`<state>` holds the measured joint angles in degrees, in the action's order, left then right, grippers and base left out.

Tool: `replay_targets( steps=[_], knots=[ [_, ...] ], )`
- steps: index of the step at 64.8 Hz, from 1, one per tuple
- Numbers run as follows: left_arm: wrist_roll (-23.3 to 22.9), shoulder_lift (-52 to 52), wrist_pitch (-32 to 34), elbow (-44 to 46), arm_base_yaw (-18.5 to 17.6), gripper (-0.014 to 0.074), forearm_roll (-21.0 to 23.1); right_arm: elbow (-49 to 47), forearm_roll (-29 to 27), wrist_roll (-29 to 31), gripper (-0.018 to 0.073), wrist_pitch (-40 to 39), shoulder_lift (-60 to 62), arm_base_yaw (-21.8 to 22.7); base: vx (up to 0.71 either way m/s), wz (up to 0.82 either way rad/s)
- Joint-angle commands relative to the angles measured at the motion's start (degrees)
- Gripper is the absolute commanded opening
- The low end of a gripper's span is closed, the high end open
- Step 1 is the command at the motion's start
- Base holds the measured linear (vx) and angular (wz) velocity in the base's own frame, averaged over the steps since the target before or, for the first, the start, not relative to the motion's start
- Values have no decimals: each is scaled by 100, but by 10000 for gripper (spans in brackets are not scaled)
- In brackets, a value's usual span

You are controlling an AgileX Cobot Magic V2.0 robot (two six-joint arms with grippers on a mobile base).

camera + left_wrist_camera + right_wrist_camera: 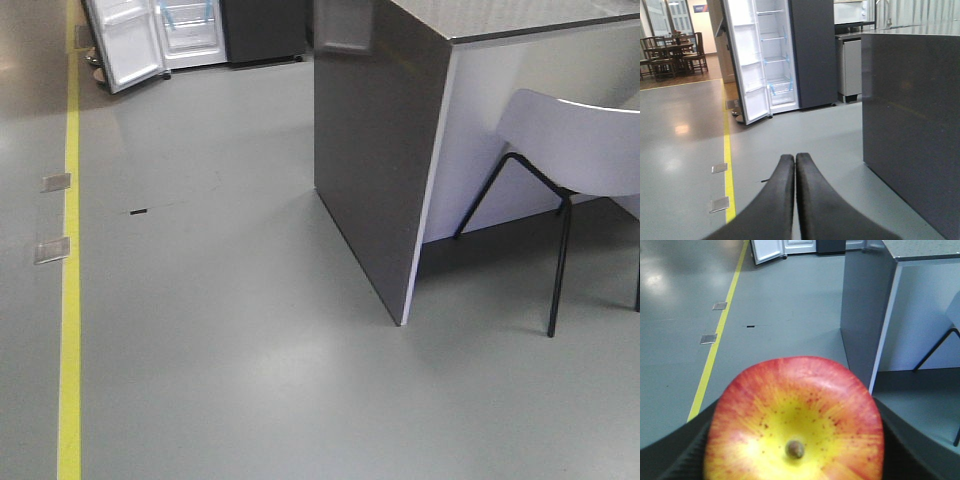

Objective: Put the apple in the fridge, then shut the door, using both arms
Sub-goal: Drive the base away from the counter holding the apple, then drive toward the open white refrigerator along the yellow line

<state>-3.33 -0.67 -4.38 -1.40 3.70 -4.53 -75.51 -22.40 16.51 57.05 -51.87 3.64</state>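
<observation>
1. While the apple (795, 420) is being clamped in the right pincer (792, 445), its yellow end with a small brown stub is being turned toward the wrist camera, and the lower half of that view is being filled by it.
2. The apple is being pressed from both sides by the dark fingers (677, 455), one showing at its left edge and one at its right, and it is being carried clear of the grey floor (790, 300).
3. The left pincer (795, 159) is being held closed on nothing, its two fingertips being pressed together along their inner faces.
4. The fridge (815, 50) is being seen far ahead of both pincers, well apart from the apple, with its white inside and blue-taped shelves (776, 62) being exposed.
5. The door (747, 65) is being left wide open, its white liner being turned outward and its foot being set near the yellow line (729, 165) on the floor.
6. A dark counter (375, 150) is being shown to the right of the open floor, nearer than the fridge, and a white chair (580, 140) on black legs is being shown just beside it.
</observation>
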Motion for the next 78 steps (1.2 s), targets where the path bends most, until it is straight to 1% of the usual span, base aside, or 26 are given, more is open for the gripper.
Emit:
replay_targets(
  steps=[1,78],
  knots=[
    [-46,-92,402,-163,-34,-6,39,-139,-146,42,43,-459,37,25,2,20],
    [-46,-92,402,-163,-34,-6,39,-139,-146,42,43,-459,37,25,5,28]
  ],
)
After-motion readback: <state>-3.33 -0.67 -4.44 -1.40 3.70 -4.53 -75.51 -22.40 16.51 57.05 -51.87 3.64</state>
